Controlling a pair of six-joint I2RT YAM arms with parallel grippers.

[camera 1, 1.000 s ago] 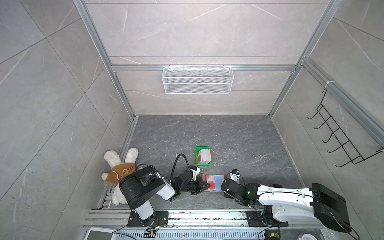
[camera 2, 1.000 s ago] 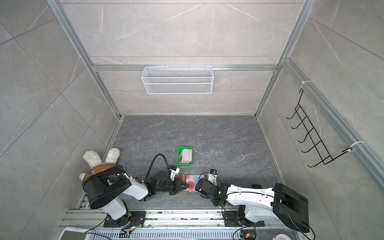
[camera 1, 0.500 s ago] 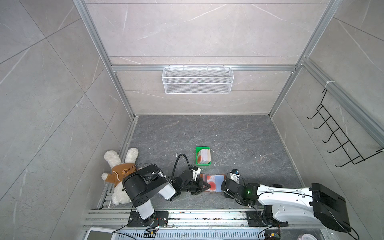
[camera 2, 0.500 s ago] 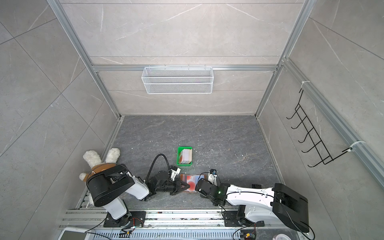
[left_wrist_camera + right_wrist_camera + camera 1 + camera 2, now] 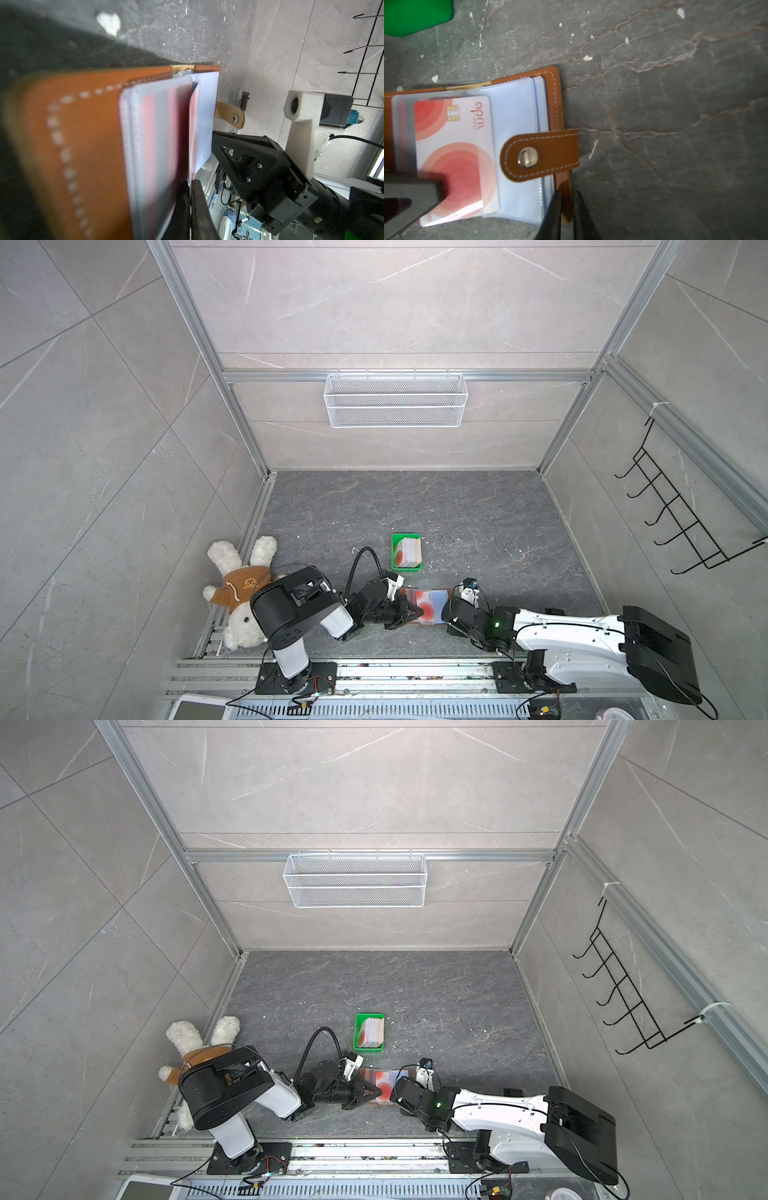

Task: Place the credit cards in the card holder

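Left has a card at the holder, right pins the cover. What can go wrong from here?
1. The credit card looks skewed to the sleeve, one corner sticking out; if the left gripper pushes, it may jam or buckle.
2. The right gripper pinches only the cover edge of the card holder; a push could slide it free.
3. The strap lies folded over the sleeves beside the card and might snag it.

We see our right gripper point(image 5: 566, 200) pinching the open card holder's point(image 5: 551, 97) brown edge on the table point(image 5: 664, 99). A credit card point(image 5: 467, 128) lies across its bluish sleeves, beside the snap strap point(image 5: 554, 153).
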